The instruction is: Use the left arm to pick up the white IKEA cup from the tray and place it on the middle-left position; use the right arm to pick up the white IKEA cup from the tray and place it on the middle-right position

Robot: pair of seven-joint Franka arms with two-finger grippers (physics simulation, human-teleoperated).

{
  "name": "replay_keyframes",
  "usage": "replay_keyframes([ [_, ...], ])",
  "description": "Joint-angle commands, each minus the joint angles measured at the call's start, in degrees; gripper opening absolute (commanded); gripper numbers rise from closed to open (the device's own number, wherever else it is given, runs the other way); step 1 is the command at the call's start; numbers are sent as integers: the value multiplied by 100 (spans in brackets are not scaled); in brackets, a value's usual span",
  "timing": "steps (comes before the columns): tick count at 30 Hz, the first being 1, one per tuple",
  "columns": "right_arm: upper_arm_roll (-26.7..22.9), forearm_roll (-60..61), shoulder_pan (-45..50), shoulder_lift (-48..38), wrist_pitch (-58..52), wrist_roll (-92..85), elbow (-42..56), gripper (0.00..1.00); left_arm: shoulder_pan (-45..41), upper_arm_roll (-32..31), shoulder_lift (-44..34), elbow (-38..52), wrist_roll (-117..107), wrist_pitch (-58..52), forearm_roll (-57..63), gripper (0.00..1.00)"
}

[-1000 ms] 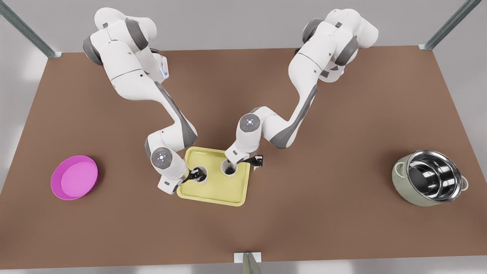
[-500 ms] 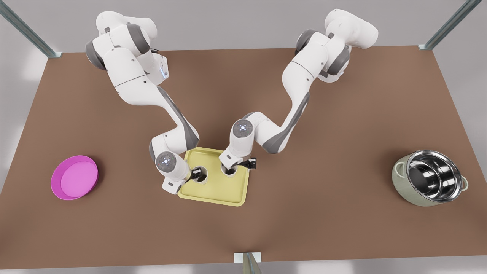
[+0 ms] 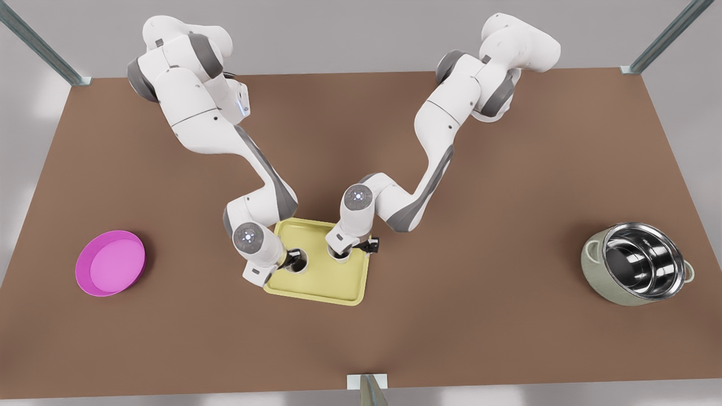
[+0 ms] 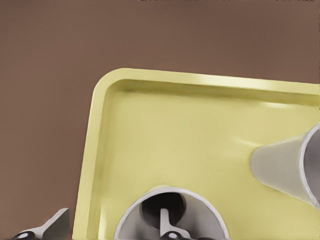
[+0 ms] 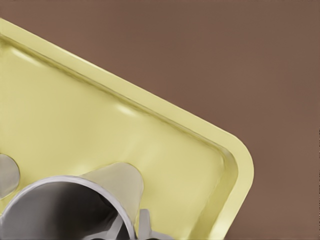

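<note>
Two white cups stand upright on the pale-yellow tray [image 3: 324,282]. My left gripper [image 3: 279,265] is down at the cup [image 3: 298,261] on the front view's left. In the left wrist view this gripper [image 4: 107,231] is open, with one finger [image 4: 166,224] inside that cup [image 4: 200,212] and the other finger [image 4: 50,227] outside it. The second cup [image 4: 292,165] stands apart. My right gripper [image 3: 355,250] is nearly shut on the other cup's wall. In the right wrist view one finger [image 5: 145,225] sits just outside that cup's [image 5: 117,182] wall.
A round magenta plate [image 3: 110,262] lies far to the front view's left. A steel pot [image 3: 640,264] stands far to the right. Bare brown tabletop [image 3: 479,293] lies on both sides of the tray.
Both wrists have sunk lower over the tray. The right gripper has shifted toward the front view's left, closer onto its cup. Neither cup has moved.
</note>
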Motion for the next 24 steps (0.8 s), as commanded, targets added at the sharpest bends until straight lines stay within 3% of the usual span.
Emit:
replay_keyframes([
  [1, 1, -17, 1, -41, -145, 125, 14, 22, -2, 0, -11, 6, -205, 125, 12, 80],
  [7, -35, -52, -52, -410, -883, 55, 251, 20, 7, -18, -64, -3, -302, 46, -50, 45],
  [12, -61, -17, -658, -797, -1331, -103, 260, 20, 7, -9, -64, -3, -310, 46, -217, 34],
  [18, -43, -17, -1423, -762, -1507, -1000, 488, 21, 16, 0, -91, -3, -451, -51, -217, 30],
  [24, -61, -52, -1977, -481, -1490, -1896, 497, 21, 51, 0, -161, 15, -618, -173, -393, 19],
])
